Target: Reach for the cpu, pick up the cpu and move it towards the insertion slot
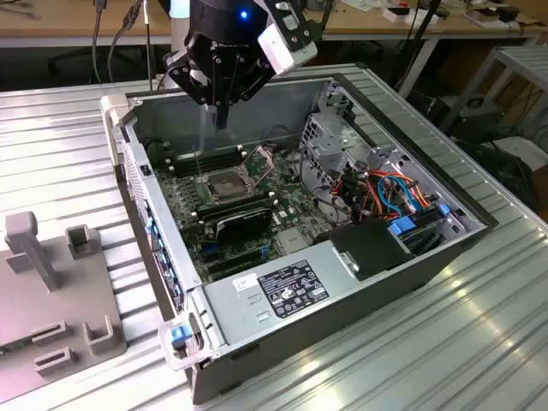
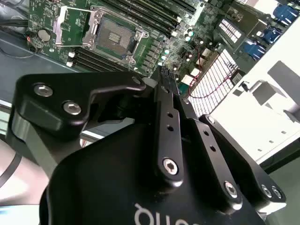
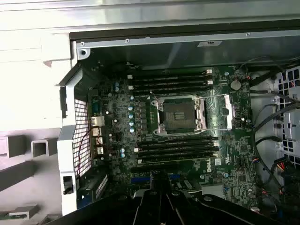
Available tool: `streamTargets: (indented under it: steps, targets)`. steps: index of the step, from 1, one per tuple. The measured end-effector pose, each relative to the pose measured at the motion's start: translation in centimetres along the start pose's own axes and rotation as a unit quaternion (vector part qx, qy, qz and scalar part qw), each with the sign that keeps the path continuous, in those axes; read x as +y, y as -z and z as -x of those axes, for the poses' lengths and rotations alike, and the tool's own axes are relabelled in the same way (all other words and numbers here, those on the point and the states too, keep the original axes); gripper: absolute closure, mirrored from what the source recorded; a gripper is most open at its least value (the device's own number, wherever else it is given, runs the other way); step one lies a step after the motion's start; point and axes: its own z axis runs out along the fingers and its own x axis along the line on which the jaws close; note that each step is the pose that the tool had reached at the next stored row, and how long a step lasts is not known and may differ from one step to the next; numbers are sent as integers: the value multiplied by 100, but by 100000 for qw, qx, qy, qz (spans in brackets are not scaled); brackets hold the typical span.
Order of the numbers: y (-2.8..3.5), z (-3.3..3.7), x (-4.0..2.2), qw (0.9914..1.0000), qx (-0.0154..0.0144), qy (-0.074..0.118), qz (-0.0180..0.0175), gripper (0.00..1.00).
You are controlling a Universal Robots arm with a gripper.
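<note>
At six o'clock from your gripper [image 1: 221,120], exterior view, sits the open socket [image 1: 226,184]. Fingers are pressed together; you cannot tell whether they pinch the chip. Transport seems underway, demanding square alignment.

Gripper [image 1: 221,116] is all black, shiny in spots. In the second wrist view it has flat bars [image 2: 168,126] w/ round silver screws [image 2: 170,166], & white letters [image 2: 150,216] on the big round body. In the exterior view: small blue light [image 1: 244,14] up top & a white-grey box [image 1: 287,43] on one side.
</note>
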Motion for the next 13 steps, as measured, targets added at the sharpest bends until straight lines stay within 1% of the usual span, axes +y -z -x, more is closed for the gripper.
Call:
streamTargets:
  steps: [3, 7, 13]
  targets:
    - [0, 0, 0, 100000, -2, 5, 0, 89]
    - [1, -17, -1, 100000, 1, 0, -2, 89]
    - [2, -67, -5, 100000, 1, -3, -3, 89]
